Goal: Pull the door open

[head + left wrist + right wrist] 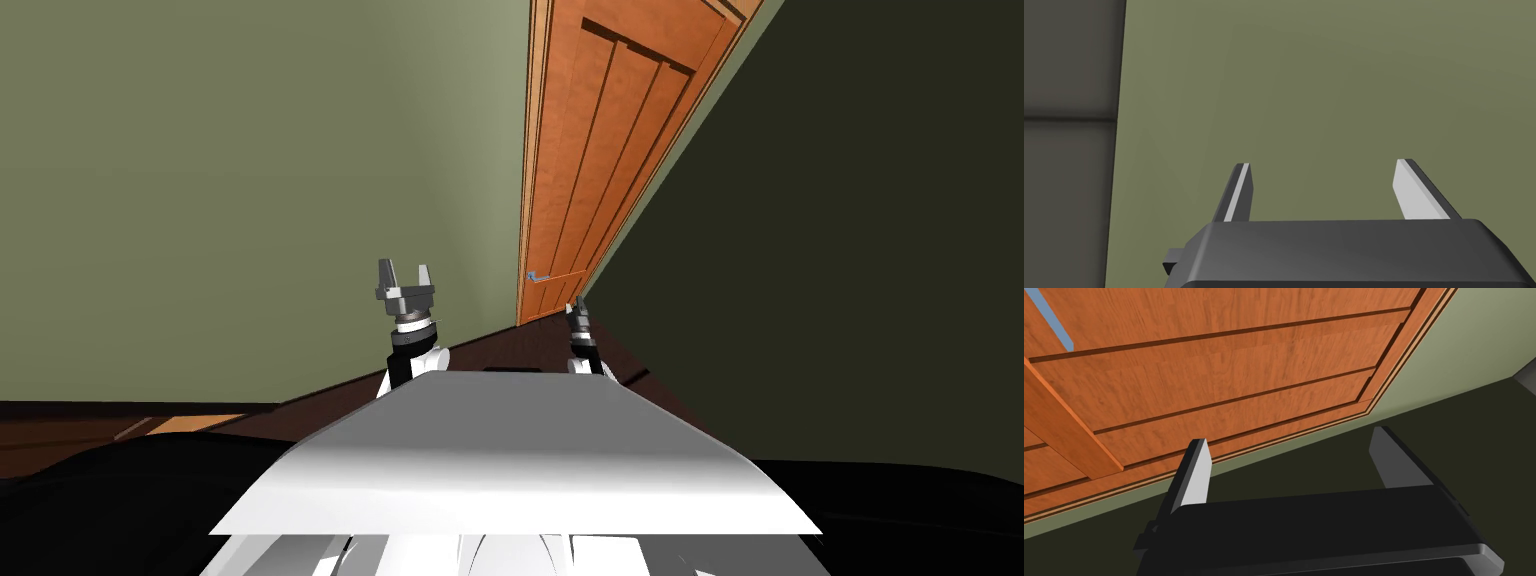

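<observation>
Olive-green walls (250, 180), a dark brown floor (530, 345).

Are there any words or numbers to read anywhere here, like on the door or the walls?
None: there are no words, numbers or signs to read.
The orange wooden door is plain, and its small blue handle has no label.
The green wall is bare.
The left hand and the right hand carry no markings.

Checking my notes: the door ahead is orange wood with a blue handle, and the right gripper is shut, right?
No: the right gripper is open, fingers apart, as the right wrist view shows. The door is orange wood with a blue handle.
</observation>
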Available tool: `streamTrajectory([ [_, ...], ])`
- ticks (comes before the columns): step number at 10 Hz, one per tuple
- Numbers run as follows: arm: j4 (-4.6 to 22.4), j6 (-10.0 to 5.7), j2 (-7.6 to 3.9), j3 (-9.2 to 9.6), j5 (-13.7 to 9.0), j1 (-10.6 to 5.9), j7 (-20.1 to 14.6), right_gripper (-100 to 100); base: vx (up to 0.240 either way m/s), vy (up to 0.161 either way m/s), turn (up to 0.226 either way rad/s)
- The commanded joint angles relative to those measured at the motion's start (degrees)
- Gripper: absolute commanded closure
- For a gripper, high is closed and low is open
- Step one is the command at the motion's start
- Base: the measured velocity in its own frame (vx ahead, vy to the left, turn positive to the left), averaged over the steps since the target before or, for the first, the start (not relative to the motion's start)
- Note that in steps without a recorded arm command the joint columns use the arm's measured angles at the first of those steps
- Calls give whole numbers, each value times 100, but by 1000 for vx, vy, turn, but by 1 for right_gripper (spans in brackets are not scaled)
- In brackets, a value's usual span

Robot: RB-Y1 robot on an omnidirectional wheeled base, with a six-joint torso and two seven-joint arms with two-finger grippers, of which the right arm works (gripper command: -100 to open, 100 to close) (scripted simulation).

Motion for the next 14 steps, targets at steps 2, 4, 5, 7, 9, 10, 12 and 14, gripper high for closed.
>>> streamTrajectory([
  [2, 486, -169, -132, 71, -22, -144, -146, -100, 72, -18, 142],
  [4, 821, -247, -190, 103, -31, -223, -211, -100, 55, -17, 88],
  [5, 986, -325, -247, 136, -40, -302, -275, -100, 64, -27, 174],
  [7, 1296, -400, -303, 167, -49, -378, -338, -100, 57, -12, 91],
  [9, 1603, -476, -358, 198, -58, -454, -401, -100, 69, -24, 95],
  [10, 1770, -551, -414, 230, -68, -531, -464, -100, 52, -25, 102],
  [12, 2069, -623, -466, 259, -76, -603, -524, -100, 43, -24, 79],
  [14, 2327, -694, -518, 289, -85, -675, -583, -100, 62, -24, 120],
])
